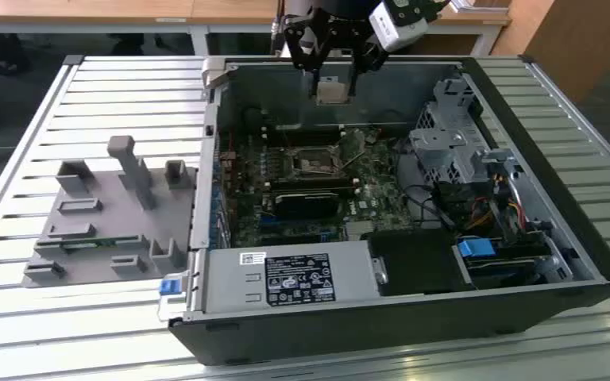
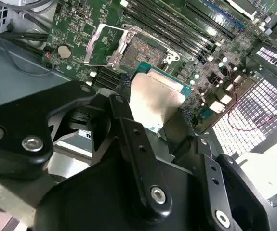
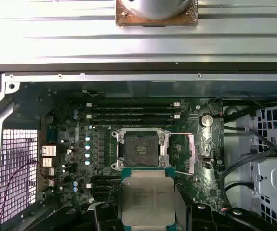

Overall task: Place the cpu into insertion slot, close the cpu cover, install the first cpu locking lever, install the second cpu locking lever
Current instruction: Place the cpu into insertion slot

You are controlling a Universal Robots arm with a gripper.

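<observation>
CPU (image 1: pixel 332 91) is off the board, pinched by two opposite edges in the hand (image 1: pixel 333 78), above the far part of the open case (image 1: pixel 390 317). Judged light, stiff, thin and smooth-topped. The underside is likely fragile, so the present edge grip looks right, with both faces left free.

Exterior view, left to right:
- Grey fixture (image 1: pixel 114 214) on the slatted counter (image 1: pixel 29 119), well apart from the work.
- Case wall.
- Slot (image 1: pixel 313 163) on the green board, bare, nearer the camera than the CPU.
- Cover (image 2: pixel 102 45) standing open just beside the slot in the second wrist view.
- Drive cage (image 1: pixel 448 143) and cables at the exterior view's right.

Room: the slot is hemmed by memory slots (image 3: pixel 133 110) on one side and the raised cover on another. Approach from straight above appears open.
</observation>
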